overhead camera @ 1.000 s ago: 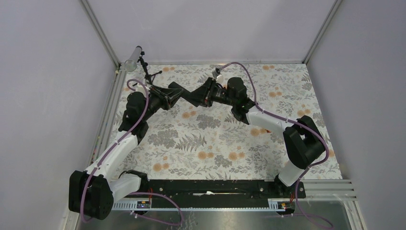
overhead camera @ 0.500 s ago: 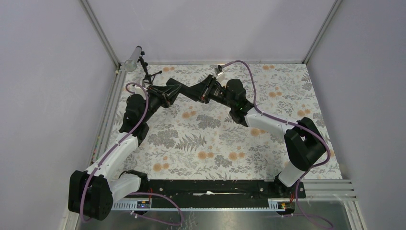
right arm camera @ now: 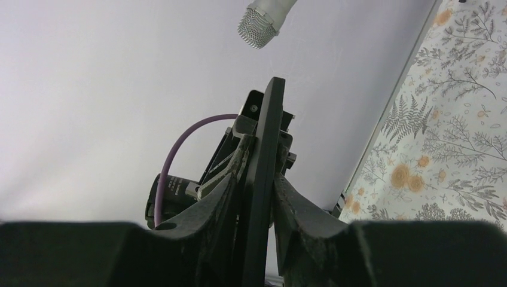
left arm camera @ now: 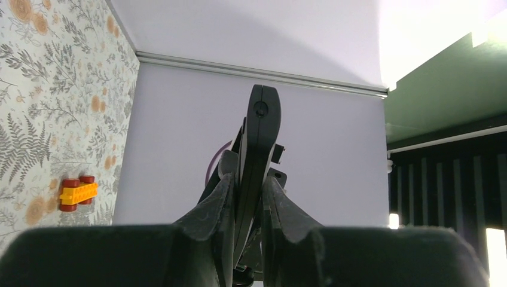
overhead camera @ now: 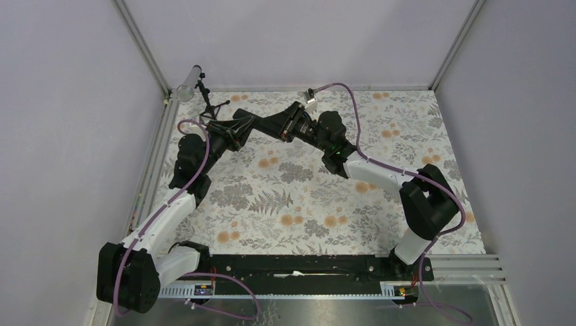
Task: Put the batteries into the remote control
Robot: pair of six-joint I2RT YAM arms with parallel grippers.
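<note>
The remote control (overhead camera: 266,125) is a slim black bar held off the table at the back, between my two grippers. My left gripper (overhead camera: 248,126) is shut on one end and my right gripper (overhead camera: 284,126) is shut on the other. In the left wrist view the remote (left arm camera: 258,137) stands edge-on, pinched at my left gripper (left arm camera: 246,191), with the other gripper behind it. In the right wrist view the remote (right arm camera: 267,137) is pinched the same way at my right gripper (right arm camera: 258,185). No batteries and no loose cover piece show in any view.
A black mini tripod (overhead camera: 207,102) with a grey microphone (overhead camera: 188,83) stands at the back left corner; the microphone head also shows in the right wrist view (right arm camera: 263,18). A yellow toy car with red wheels (left arm camera: 78,193) lies on the floral mat (overhead camera: 285,204). Walls close in on three sides.
Both grippers, still joined on the remote, have moved toward the back of the table and a little left. Neither grip has changed.
</note>
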